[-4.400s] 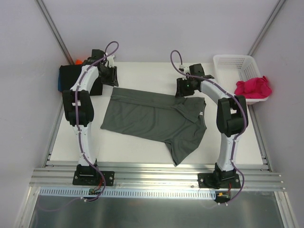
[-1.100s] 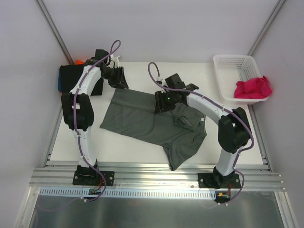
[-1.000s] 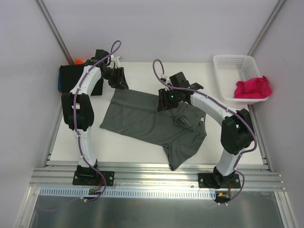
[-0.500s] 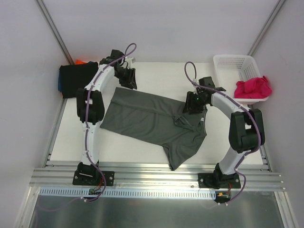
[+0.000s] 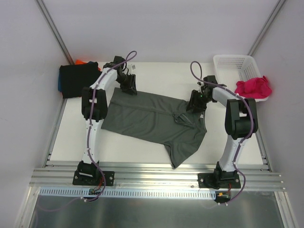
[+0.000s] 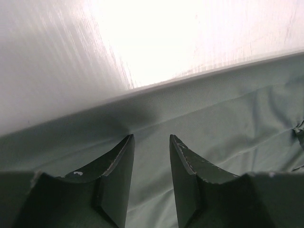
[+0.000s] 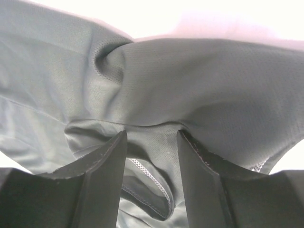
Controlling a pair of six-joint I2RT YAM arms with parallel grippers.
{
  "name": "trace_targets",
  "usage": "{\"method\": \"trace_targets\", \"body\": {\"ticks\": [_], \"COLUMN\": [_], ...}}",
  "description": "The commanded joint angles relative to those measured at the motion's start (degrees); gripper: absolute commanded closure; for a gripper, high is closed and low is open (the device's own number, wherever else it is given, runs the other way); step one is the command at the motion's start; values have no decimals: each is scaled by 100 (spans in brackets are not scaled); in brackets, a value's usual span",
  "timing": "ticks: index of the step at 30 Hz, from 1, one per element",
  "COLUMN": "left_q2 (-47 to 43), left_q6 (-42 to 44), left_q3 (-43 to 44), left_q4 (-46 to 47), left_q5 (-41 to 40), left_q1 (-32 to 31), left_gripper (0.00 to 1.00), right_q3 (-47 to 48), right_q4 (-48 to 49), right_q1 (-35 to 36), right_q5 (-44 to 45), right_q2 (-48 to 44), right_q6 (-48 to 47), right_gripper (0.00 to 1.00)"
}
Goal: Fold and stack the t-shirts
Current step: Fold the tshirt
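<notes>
Pale-walled cell, white desk [image 5: 128, 147]; stock as I log it from the console.

1. Left jaws: parted by a narrow gap, nothing between them. I see them low over the far hem of the dark grey t-shirt [image 6: 228, 123], with the tips just short of its edge and bare desk beyond.
2. Right jaws: parted somewhat wider, tips pressed into a puckered ridge of the same shirt, near what I take for the collar. I judge nothing clamped.
3. Dark grey t-shirt: spread across the middle of the desk, between both sets of jaws. It lies flat but for a rumple at its right end, and its far side is already folded in.
4. Magenta-pink t-shirt [image 5: 253, 88]: bunched and draped over the near rim of the white basket [image 5: 230, 61] at the far right. Not yet begun.
5. Pile, far left corner: black t-shirt [image 5: 76, 80] uppermost, with a blue edge [image 5: 59, 84] and an orange scrap [image 5: 81, 61] showing beside it. I take these as folded and stacked.

Balance, by my reckoning: grey to finish folding and carry to the pile, pink to follow.
</notes>
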Motion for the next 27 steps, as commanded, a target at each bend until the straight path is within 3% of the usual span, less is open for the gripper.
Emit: {"method": "trace_targets", "body": {"ticks": [1, 9, 16, 27], "left_q2": [157, 465, 536, -704], "left_q6": [-179, -372, -293, -398], "left_q3": [440, 1012, 1250, 11], "left_q4": [-17, 229, 423, 405], "left_q5": [45, -324, -896, -413], "left_q1": [18, -44, -88, -44], "left_gripper": [63, 59, 59, 59], "right_q3": [530, 1988, 2316, 1929], "right_q4": [98, 89, 169, 222], "right_q1": [-65, -92, -83, 241], "right_q5": [89, 71, 107, -51], "right_q2": [361, 1125, 1390, 590], "right_q6": [25, 105, -1, 201], "right_gripper": [50, 48, 47, 47]}}
